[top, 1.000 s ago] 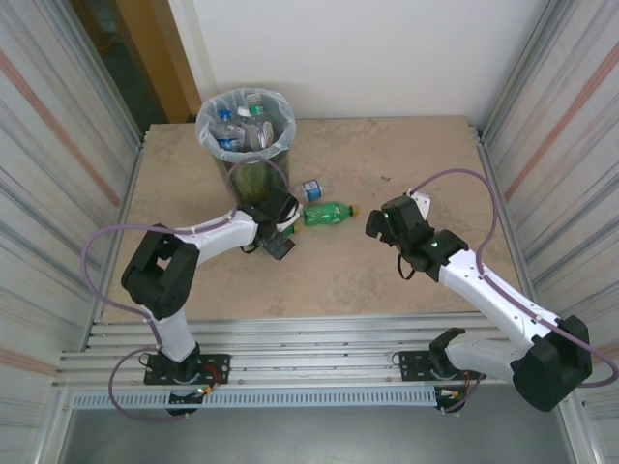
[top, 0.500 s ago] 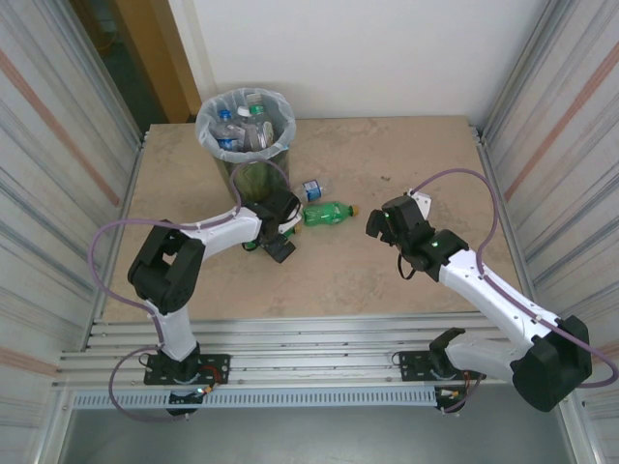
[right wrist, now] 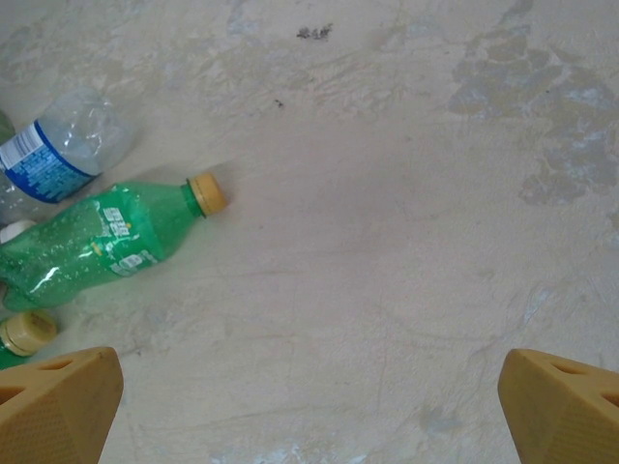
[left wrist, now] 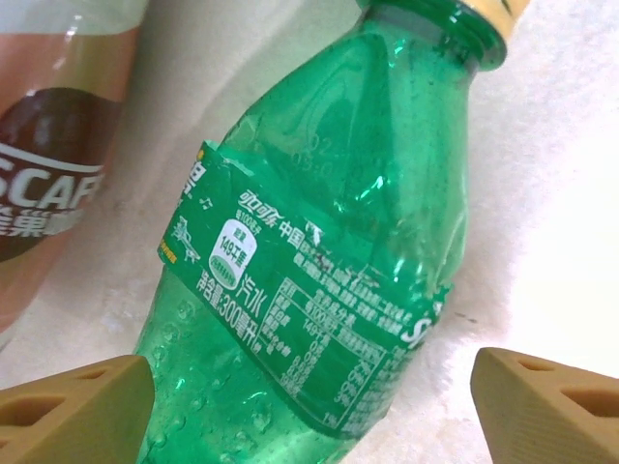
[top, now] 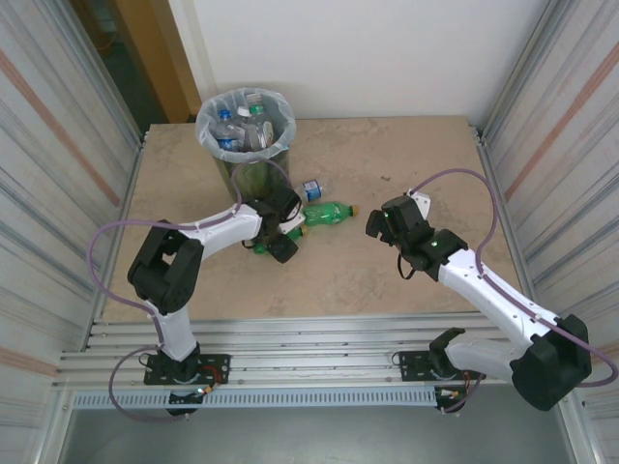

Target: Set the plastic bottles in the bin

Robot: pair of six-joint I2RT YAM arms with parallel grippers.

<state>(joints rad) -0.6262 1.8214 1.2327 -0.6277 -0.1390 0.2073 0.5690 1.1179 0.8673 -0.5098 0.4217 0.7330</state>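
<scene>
A green plastic bottle (left wrist: pixel 319 242) with a yellow cap lies on the table between the fingers of my left gripper (left wrist: pixel 309 406). The jaws are open: the left finger (left wrist: pixel 77 406) is against the bottle and the right finger (left wrist: pixel 551 406) stands apart from it. A brown-labelled bottle (left wrist: pixel 48 193) lies beside it. In the top view my left gripper (top: pixel 280 235) sits over this bottle (top: pixel 259 245), near the bin (top: pixel 245 126), which holds several bottles. My right gripper (top: pixel 379 220) hangs open over bare table, to the right of a second green bottle (top: pixel 329 213).
A crushed clear bottle with a blue label (top: pixel 311 189) lies just behind the second green bottle (right wrist: pixel 97 242). It also lies at the left edge of the right wrist view (right wrist: pixel 48 155). Corrugated metal walls close in both sides of the table (top: pixel 406 280).
My left gripper has settled lower over the green bottle and its jaws have narrowed around it. The right arm has stayed still.
</scene>
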